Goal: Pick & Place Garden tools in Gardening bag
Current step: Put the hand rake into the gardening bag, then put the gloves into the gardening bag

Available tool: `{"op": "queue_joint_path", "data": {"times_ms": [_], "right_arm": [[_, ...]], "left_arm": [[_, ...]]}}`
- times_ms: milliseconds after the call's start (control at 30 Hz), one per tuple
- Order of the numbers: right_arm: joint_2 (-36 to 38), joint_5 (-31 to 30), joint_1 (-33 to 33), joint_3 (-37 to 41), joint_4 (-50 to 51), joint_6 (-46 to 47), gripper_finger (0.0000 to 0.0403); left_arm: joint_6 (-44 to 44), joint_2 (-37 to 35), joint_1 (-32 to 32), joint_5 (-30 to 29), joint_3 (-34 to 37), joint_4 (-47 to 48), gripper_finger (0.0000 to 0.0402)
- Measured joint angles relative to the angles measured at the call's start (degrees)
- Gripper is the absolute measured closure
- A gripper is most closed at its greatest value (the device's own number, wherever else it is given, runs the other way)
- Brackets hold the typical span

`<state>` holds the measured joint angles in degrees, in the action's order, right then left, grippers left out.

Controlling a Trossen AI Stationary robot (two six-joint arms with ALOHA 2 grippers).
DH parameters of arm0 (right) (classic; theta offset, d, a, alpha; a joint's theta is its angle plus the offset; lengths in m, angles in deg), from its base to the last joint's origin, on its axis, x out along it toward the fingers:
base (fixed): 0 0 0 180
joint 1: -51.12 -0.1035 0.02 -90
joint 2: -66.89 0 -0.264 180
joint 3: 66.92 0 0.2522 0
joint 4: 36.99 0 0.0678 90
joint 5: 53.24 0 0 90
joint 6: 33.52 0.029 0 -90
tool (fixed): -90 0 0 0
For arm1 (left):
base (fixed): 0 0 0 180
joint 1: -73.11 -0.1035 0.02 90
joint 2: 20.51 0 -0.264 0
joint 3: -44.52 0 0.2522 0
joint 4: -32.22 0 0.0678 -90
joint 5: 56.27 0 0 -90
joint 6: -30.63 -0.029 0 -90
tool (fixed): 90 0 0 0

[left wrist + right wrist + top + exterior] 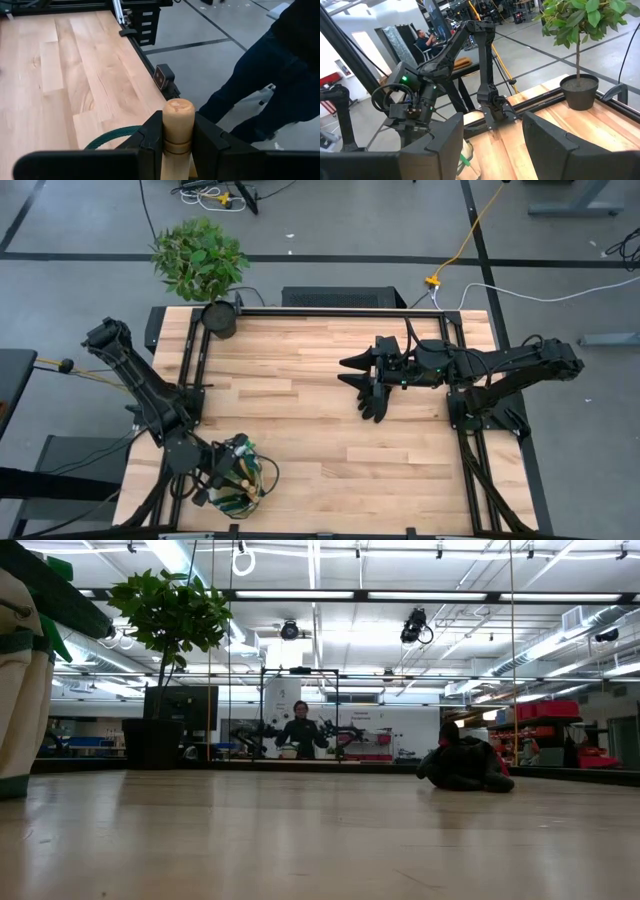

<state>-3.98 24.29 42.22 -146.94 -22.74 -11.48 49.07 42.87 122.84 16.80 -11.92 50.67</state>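
The beige gardening bag with green trim (243,488) stands at the table's near left corner and shows at the left edge of the low view (20,670). My left gripper (232,472) is over the bag, shut on a tool's wooden handle (178,122). The rest of the tool is hidden below the fingers. One green loop handle of the bag (107,137) shows beside them. A black glove (376,402) lies on the table right of centre, as the low view also shows (465,765). My right gripper (350,372) is open and empty, just on the far side of the glove. My left gripper pinches the wooden handle just below its rounded free end (177,142) between its two fingers. The handle's end stands up out of the fingers over the bag. The tool's lower part is hidden by the gripper.
A leafy plant (200,255) in a black pot (218,318) stands at the table's far left corner. A person's dark trouser legs (260,85) are on the floor close to the table edge by the bag. Bare wood lies between the bag and the glove.
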Motion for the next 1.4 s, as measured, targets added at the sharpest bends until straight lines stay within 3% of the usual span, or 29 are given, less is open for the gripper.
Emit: {"op": "queue_joint_path", "data": {"times_ms": [833, 1000, 1400], "right_arm": [[0.0, 0.0, 0.0, 0.0, -0.09, -0.02, 0.0197], [0.0, 0.02, 0.0, 0.0, -0.07, -0.02, 0.0197], [0.0, 0.05, 0.0, 0.0, 0.66, -0.24, 0.0197]], "left_arm": [[2.64, 4.98, -0.05, -2.59, 0.02, -2.0, 0.0311], [3.47, 4.96, -0.07, -2.95, 0.02, -1.8, 0.0288], [3.67, 4.79, -1.71, -2.97, -1.23, -1.74, 0.0189]]}}
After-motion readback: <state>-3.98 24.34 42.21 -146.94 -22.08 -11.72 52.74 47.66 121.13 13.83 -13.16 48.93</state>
